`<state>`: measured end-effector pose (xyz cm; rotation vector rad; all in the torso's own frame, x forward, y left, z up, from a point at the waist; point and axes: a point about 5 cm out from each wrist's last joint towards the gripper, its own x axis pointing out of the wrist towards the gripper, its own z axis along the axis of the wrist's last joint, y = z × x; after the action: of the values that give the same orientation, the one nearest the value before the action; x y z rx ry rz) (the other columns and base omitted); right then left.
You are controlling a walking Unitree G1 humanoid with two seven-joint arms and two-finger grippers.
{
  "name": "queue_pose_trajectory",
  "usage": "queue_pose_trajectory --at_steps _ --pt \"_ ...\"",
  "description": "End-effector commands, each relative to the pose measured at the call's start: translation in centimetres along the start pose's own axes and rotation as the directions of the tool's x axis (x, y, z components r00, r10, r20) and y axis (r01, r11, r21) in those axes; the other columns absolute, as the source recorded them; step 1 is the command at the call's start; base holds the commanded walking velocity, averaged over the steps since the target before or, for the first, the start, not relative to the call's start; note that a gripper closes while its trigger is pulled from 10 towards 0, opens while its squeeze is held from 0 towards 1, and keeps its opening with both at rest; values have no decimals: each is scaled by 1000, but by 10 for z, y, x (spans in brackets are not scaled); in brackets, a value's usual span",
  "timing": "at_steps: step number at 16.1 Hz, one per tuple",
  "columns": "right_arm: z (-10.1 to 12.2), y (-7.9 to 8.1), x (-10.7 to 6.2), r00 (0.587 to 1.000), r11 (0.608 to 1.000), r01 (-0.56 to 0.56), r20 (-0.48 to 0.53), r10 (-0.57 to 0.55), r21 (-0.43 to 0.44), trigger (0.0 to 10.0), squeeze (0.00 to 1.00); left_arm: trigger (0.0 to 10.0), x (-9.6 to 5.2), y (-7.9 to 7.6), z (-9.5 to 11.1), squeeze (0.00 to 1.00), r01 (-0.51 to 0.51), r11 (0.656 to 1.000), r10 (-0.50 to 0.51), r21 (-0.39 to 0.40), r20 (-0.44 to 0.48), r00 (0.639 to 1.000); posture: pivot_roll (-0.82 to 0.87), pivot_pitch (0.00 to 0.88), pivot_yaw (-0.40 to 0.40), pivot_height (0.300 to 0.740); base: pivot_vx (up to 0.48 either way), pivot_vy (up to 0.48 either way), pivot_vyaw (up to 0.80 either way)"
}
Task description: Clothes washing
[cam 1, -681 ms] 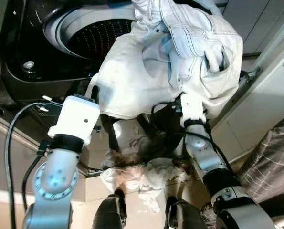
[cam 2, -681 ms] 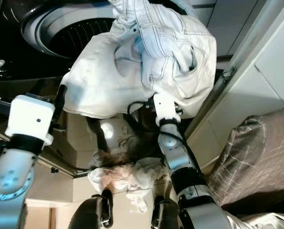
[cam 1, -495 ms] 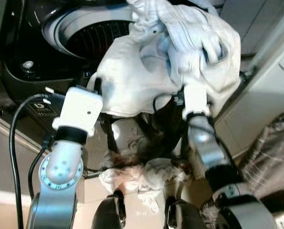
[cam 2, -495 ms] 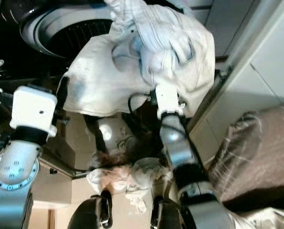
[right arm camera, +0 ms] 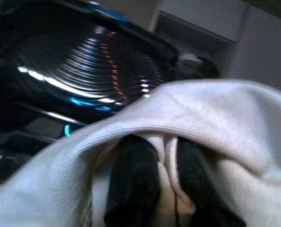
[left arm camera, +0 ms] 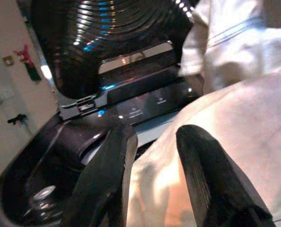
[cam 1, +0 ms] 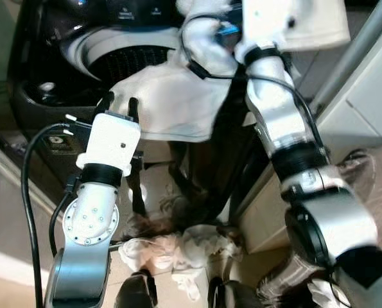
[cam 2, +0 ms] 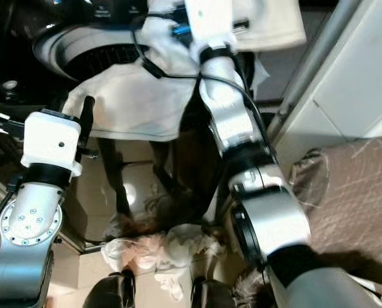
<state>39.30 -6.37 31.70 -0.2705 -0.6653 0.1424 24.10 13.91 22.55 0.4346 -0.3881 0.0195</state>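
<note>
Washing machine (cam 1: 62,70), black and top-loading, is seen with its lid raised and its ribbed drum (cam 1: 123,61) uncovered; what lies inside the drum cannot be told. A pale garment (cam 1: 171,96) is draped over the front rim of the opening, partly over the drum and partly hanging outside. A fold of that garment is pinched between the closed fingers of the right gripper (right arm camera: 161,189), which is raised high over the machine. The left gripper (left arm camera: 152,161) is held at the machine's front edge, its two fingers (left arm camera: 109,175) parted, with the cloth lying just beyond them and nothing gripped. More clothes (cam 1: 178,247) are heaped on the floor (cam 1: 155,183) below, and pale cabinet fronts (cam 1: 377,96) stand to the right.
</note>
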Motion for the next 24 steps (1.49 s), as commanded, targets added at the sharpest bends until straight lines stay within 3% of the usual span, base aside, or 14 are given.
queue_pose_trajectory --at_steps 1,3,4,5,6,7,12,14,16,18,21,22,23,24 --pt "8 3 11 999 998 -52 4 52 -23 0 0 10000 0 -2 1 0 -8 1000 8 3 8 1000 190 62 -88 740 0 0 0" --pt "-2 9 19 986 994 -107 -132 106 -4 0 0 10000 -1 -2 0 0 -19 1000 19 9 5 1000 206 67 -105 740 0 0 0" --pt "-11 5 18 972 995 -78 -216 91 66 10000 0 10000 -3 -2 0 0 -28 1000 28 12 -2 1000 211 73 -113 740 0 0 0" --pt "-11 5 18 972 995 -78 -216 91 66 10000 0 10000 -3 -2 0 0 -28 1000 28 12 -2 1000 211 73 -113 740 0 0 0" --pt "-29 -4 13 932 963 51 -360 49 265 10000 0 10000 -4 -1 -1 0 -35 999 35 12 -7 999 211 80 -117 740 0 0 0" --pt "-42 -7 7 888 897 164 -458 47 410 10000 1000 10000 -5 -2 -1 0 -36 999 36 11 -9 999 209 83 -116 740 0 0 0" --pt "-46 -5 7 845 777 241 -520 128 582 10000 1000 10000 -2 -5 0 0 -25 1000 25 6 -3 1000 194 82 -104 740 0 0 0" --pt "-45 -5 8 845 769 243 -519 132 591 10000 1000 10000 -2 -5 -1 0 -23 1000 23 6 -3 1000 192 82 -102 740 0 0 0" --pt "-33 -1 16 853 693 242 -489 182 679 10000 1000 10000 -1 -5 -1 0 -17 1000 17 7 -2 1000 189 75 -100 740 0 0 0" --pt "-12 0 29 893 633 178 -394 218 753 10000 1000 10000 0 -6 -2 0 -18 1000 18 8 -1 1000 188 65 -99 740 0 0 0" --pt "3 28 31 882 657 -95 -243 404 748 10000 1000 10000 4 -7 -2 0 -12 1000 12 7 6 1000 177 48 -93 740 0 0 0" --pt "-7 39 21 851 701 -188 -242 465 688 10000 0 10000 6 -8 -2 0 -10 1000 10 6 9 1000 175 46 -92 740 0 0 0" --pt "-11 40 17 844 711 -205 -245 476 673 10000 0 10000 6 -8 -2 0 -10 1000 10 5 11 1000 175 46 -92 740 0 0 0" --pt "-18 38 12 842 750 -237 -254 475 617 10000 0 10000 6 -8 -2 0 -10 1000 10 5 11 1000 175 46 -92 740 0 0 0"
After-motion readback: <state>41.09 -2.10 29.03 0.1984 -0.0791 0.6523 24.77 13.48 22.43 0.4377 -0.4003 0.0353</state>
